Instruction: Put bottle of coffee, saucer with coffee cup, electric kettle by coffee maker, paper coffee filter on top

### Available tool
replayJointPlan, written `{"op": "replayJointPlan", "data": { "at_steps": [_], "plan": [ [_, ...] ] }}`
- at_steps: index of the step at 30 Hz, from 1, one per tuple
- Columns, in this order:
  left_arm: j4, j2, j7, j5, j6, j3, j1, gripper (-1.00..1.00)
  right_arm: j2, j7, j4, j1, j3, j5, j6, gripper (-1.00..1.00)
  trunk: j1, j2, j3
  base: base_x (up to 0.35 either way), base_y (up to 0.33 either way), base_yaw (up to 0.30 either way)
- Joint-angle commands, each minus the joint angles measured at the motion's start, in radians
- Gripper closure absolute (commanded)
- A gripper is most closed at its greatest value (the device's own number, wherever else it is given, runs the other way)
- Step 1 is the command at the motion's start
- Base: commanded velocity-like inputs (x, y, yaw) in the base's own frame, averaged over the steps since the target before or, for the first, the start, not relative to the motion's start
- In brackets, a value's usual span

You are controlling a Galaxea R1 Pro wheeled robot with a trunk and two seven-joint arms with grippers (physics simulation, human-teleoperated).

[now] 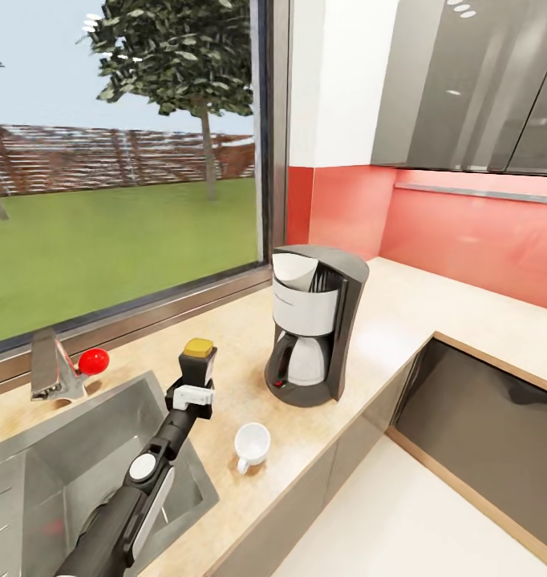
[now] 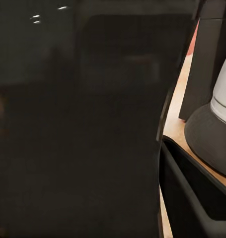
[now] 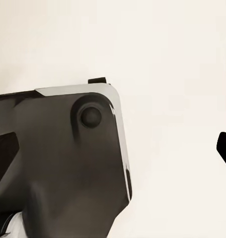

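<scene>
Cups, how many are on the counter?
1. The white cup sits on the counter in front of the coffee maker, beside the sink. Others could be out of sight past the picture's edges.

Coffee cup (image 1: 251,445) apparently on countertop (image 1: 402,312), before coffee maker (image 1: 315,322).

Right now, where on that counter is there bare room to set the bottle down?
Bare kitchen countertop stretches beyond the coffee maker toward the red wall. A smaller bare patch lies between the sink and the machine. In front it is tighter: the coffee cup sits near the edge.
</scene>
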Motion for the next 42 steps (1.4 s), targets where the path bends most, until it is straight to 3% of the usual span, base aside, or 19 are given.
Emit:
{"op": "replayJointPlan", "data": {
  "at_steps": [1,15,22,42],
  "plan": [
    [0.000,0.000,-0.003,-0.003,-0.003,0.000,-0.001,1.00,0.000,0.000,0.001,-0.001,0.003,-0.009,-0.004,-1.00,0.001,-0.002,-0.002,0.000,0.000,0.000],
    [0.002,0.000,-0.002,-0.005,-0.003,0.000,-0.001,1.00,0.001,0.001,-0.001,-0.001,0.002,-0.009,-0.004,-1.00,0.001,-0.002,-0.002,0.172,-0.118,0.001],
    [0.002,0.001,-0.002,-0.004,-0.003,0.001,-0.001,1.00,0.001,0.000,-0.001,-0.001,0.002,-0.009,-0.004,-1.00,0.001,-0.002,-0.002,0.175,-0.221,0.199],
    [-0.002,0.002,-0.002,-0.004,-0.003,0.002,0.001,1.00,0.001,0.001,0.001,-0.001,0.001,-0.009,-0.004,-1.00,0.001,-0.002,-0.002,0.044,-0.090,0.007]
  ]
}}
